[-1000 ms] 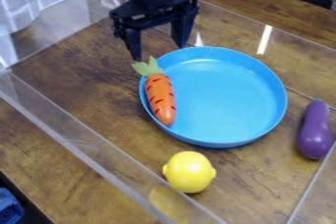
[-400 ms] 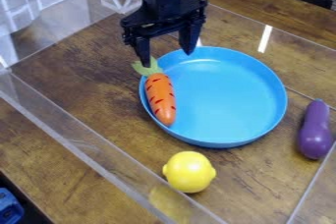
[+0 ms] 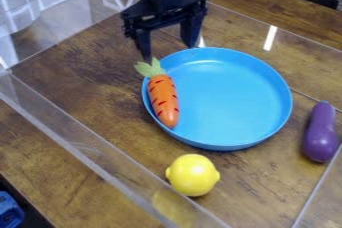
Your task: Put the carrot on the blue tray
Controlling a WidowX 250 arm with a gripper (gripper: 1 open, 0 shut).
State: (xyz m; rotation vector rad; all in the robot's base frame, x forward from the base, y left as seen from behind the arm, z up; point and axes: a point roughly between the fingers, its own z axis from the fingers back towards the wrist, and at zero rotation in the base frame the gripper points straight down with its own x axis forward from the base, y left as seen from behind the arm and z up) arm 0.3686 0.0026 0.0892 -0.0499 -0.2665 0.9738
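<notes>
The orange carrot (image 3: 162,95) with its light green top lies along the left rim of the round blue tray (image 3: 247,97), its leafy end pointing up-left and hanging just over the edge. My black gripper (image 3: 168,42) hangs above and behind the carrot's leafy end, at the tray's far-left edge. Its fingers (image 3: 139,40) stand apart and hold nothing; it is open and clear of the carrot.
A yellow lemon (image 3: 193,174) sits in front of the tray. A purple eggplant (image 3: 319,132) lies at the right. Clear plastic walls (image 3: 80,162) fence the wooden table (image 3: 80,82) on the left and front.
The open gripper dipped slightly toward the carrot's top, then lifted back up and away. The carrot and tray stayed put.
</notes>
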